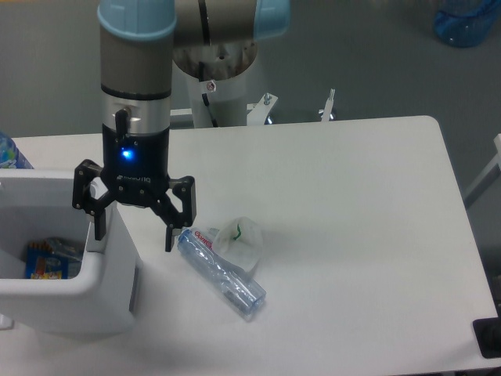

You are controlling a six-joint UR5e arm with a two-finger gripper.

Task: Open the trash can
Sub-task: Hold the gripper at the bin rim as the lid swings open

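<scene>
Gripper (133, 233) with jaws spread wide, holding nothing, straddling the right wall of the open trash can (109, 294) at the table's (352, 235) left edge; crushed bottle (221, 270) lies beside it

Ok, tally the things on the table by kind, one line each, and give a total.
Trash can: 1
Clear crushed bottle: 1
Crumpled white wrapper: 1
Blue item: 1
Total: 4
</scene>
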